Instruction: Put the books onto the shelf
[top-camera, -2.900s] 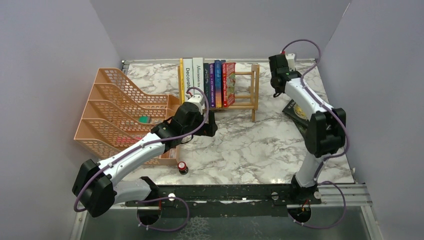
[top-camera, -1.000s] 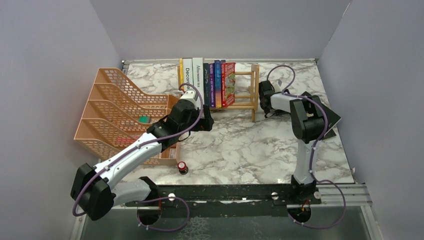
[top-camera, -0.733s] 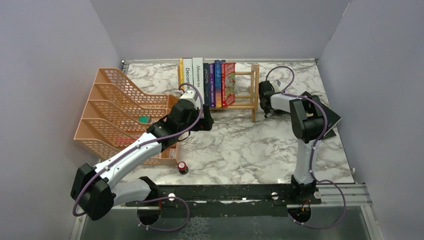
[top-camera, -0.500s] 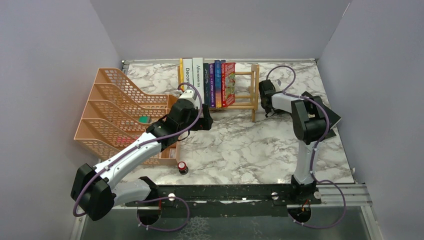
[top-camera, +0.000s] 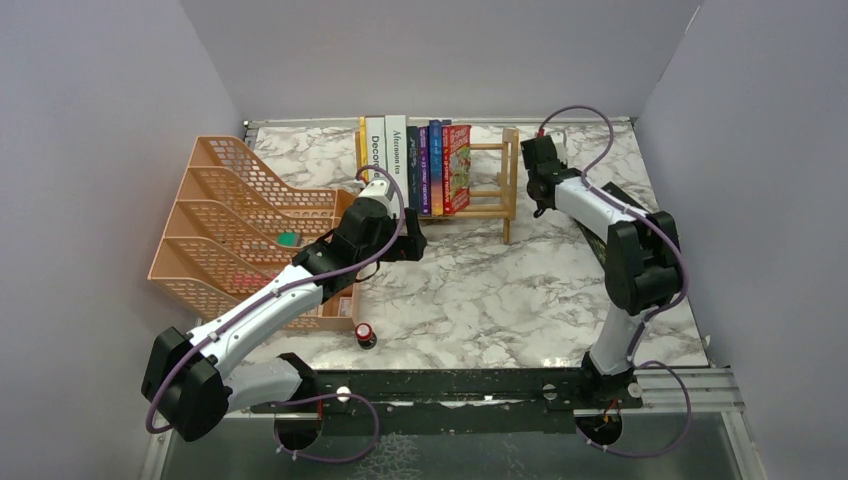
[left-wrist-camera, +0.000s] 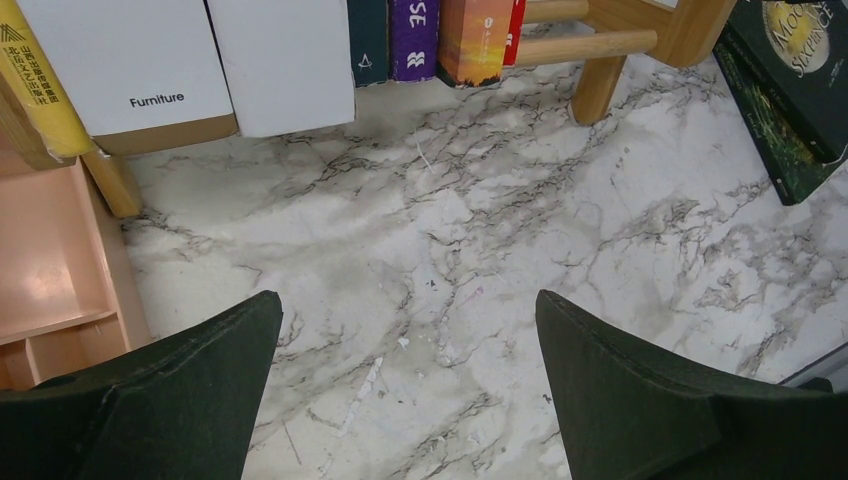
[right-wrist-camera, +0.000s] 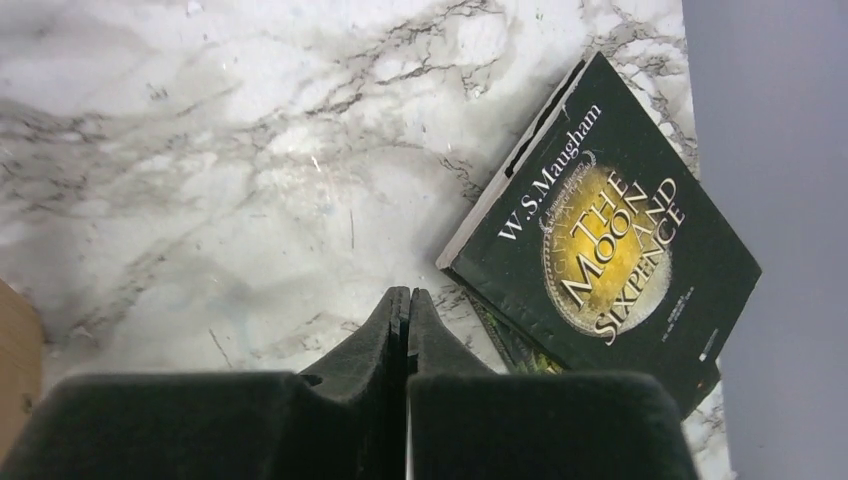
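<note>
On the marble table (top-camera: 480, 290) the books (top-camera: 420, 165) stand upright in the shelf (top-camera: 510, 170); two green books lie flat, stacked (right of it). My left gripper (left-wrist-camera: 407, 300) is wide, my right gripper (right-wrist-camera: 408, 300) closed, empty.

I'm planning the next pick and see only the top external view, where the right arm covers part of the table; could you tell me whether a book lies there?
Observer: Yes, the right wrist view shows a dark green book lying flat on the table, cover up, titled "The Moon and Sixpence".
Operator: Thank you; is the right gripper holding it?
Observer: No, the right gripper is shut on nothing, its tips over bare marble beside the book's near corner.
</note>
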